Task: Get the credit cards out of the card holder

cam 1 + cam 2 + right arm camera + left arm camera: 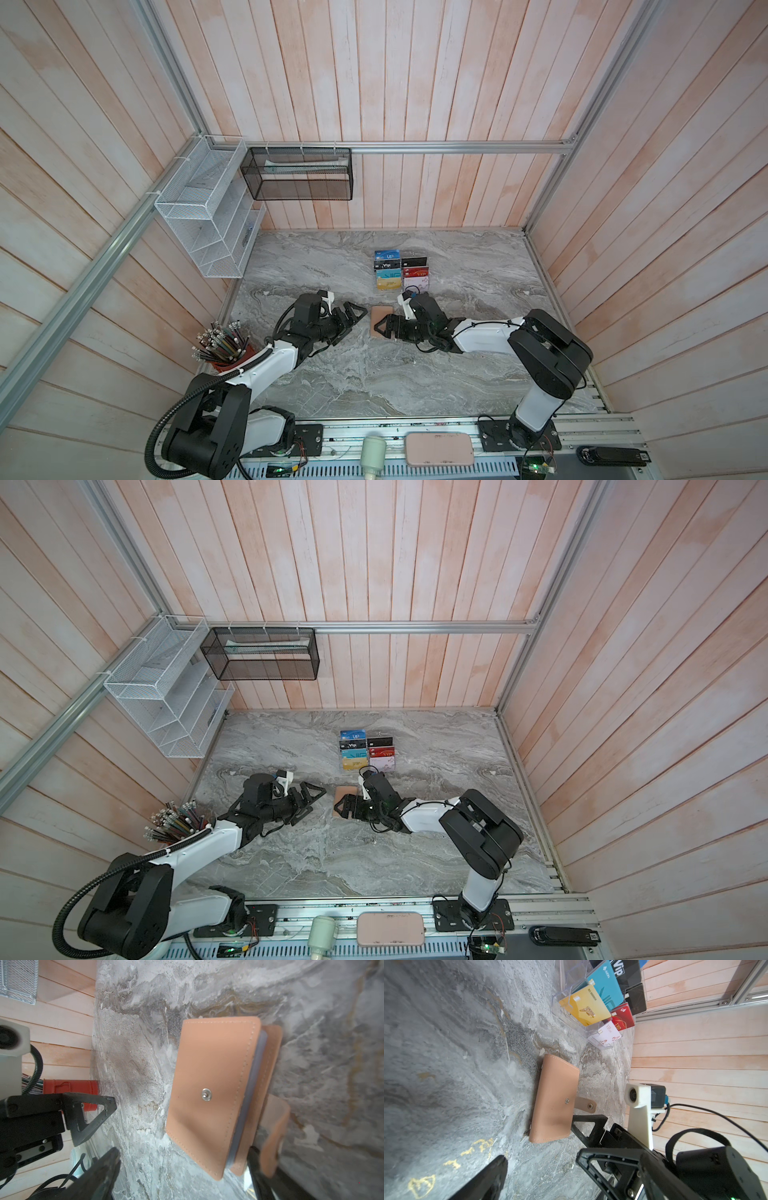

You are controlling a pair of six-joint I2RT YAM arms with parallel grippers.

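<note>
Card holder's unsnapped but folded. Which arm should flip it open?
Probably right. The right tool, open, sits at the card holder's open edge, one finger beside the loose snap tab. The left tool, also open, stands apart on the fold side.

One card holder [381, 319] — pincers [356, 322] [380, 328] (two)

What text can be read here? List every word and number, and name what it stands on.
"Vip": black card, white letters.
"AION" and a large "VIP": teal card.
"VIP": gold card; its number line is too small to read.
"VIP": red card.
"VIP": white card; the smaller word beside it is blurred.
"Vip": blue card, in a top view.
Card holder: no text.
</note>
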